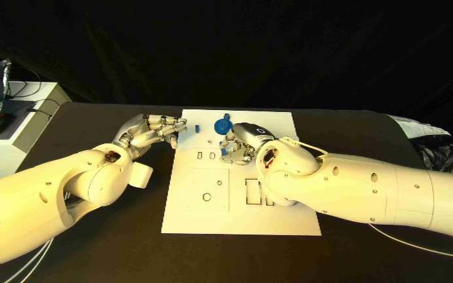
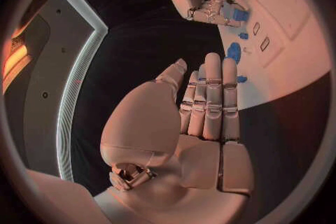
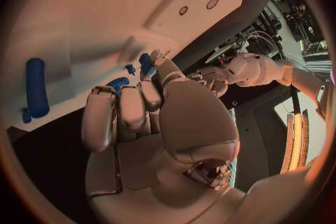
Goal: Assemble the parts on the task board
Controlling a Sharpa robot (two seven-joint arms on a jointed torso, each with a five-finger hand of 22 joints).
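Task board [image 1: 241, 217]: white plate, long axis running away from the robot, on black counter [image 1: 113, 230]. Round blue part [image 1: 222, 125] at far end. Right hand [image 1: 241, 144] over board, grasp unclear. Left hand [image 1: 156, 131] beside board's edge, fingers together, holding nothing.

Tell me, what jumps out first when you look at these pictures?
The white rectangular task board glows in the middle of the black table, with a round blue plastic part near its far edge. Two big white arms reach in from either side: the silver left hand hovers at the board's left edge, holding nothing, and the silver right hand is over the board just beside the blue part.
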